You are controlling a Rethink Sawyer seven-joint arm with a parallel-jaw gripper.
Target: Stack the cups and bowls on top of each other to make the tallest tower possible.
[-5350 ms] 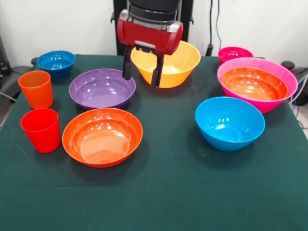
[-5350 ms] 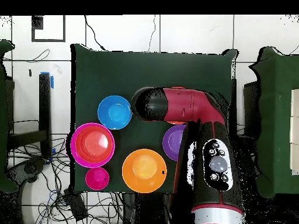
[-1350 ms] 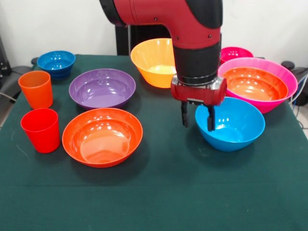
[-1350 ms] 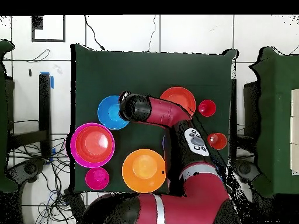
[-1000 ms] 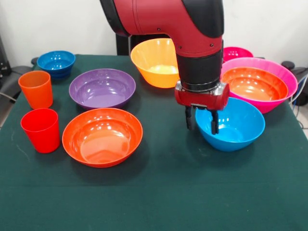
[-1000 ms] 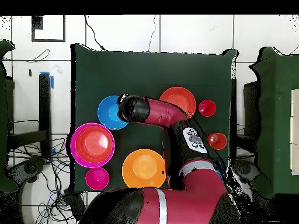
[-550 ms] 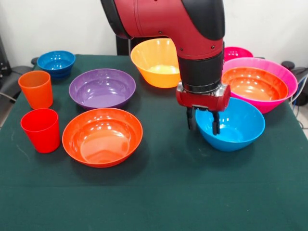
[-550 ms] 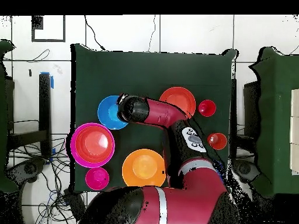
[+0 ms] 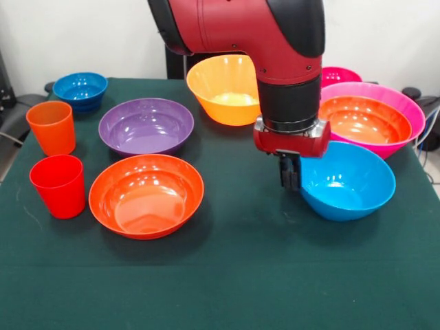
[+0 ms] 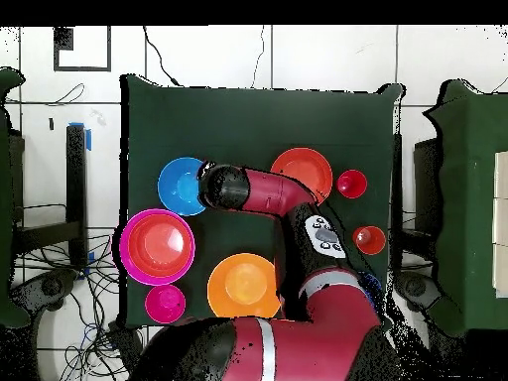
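My gripper [image 9: 290, 176] is shut beside the left rim of the large blue bowl [image 9: 350, 182], which sits slightly tilted just in front of the tower. The tower is a large pink bowl [image 9: 407, 108] with a red-orange bowl [image 9: 361, 118] nested inside. In the overhead view the arm covers the gripper beside the blue bowl [image 10: 179, 186], next to the tower [image 10: 129, 248]. On the left stand the orange cup [image 9: 51, 127] and the red cup [image 9: 58, 185], with a second red-orange bowl [image 9: 146, 194] and the purple bowl [image 9: 146, 126] nearby.
A yellow-orange bowl [image 9: 230, 89] stands behind the arm, a small blue bowl [image 9: 80, 89] at the far left and a small pink-red bowl [image 9: 335, 75] behind the tower. The green cloth [image 9: 227, 275] covers the table.
The fingers have closed beside the blue bowl's rim. The bowl has shifted to the right in the front view, closer to the pink bowl.
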